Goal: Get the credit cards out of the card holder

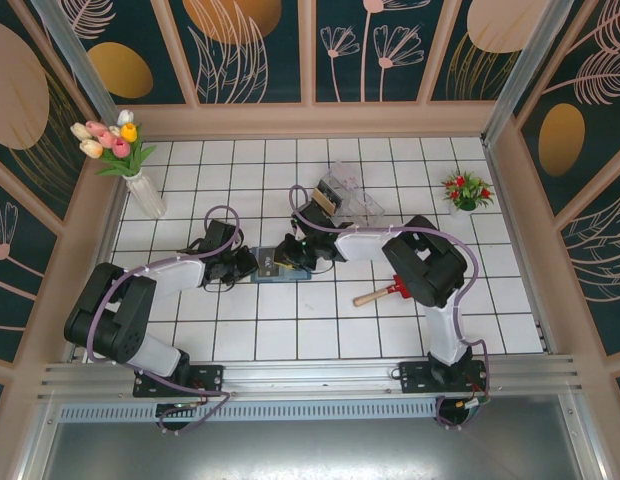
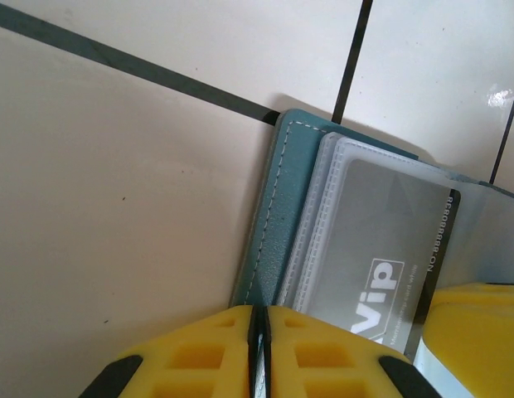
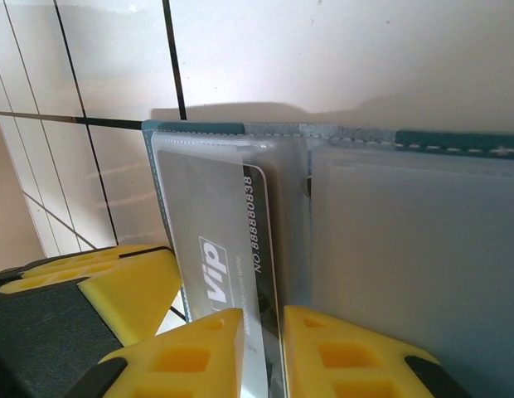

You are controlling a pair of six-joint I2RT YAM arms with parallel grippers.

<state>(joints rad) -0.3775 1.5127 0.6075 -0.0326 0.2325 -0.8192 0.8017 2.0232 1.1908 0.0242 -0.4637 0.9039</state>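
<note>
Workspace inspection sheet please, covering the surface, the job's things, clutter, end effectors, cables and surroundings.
Surface: white tiled table, dark grout.
Job's things: card holder lying open; grey VIP card in a clear sleeve, one dark edge uncovered.
Clutter: clear plastic box, toy hammer.
End effectors: left end effector pinched on the card holder's edge; right end effector closed on the grey VIP card.
Cables: purple cables looping along both arms.
Surroundings: tulip vase, potted red flowers, leaf-patterned walls.
</note>
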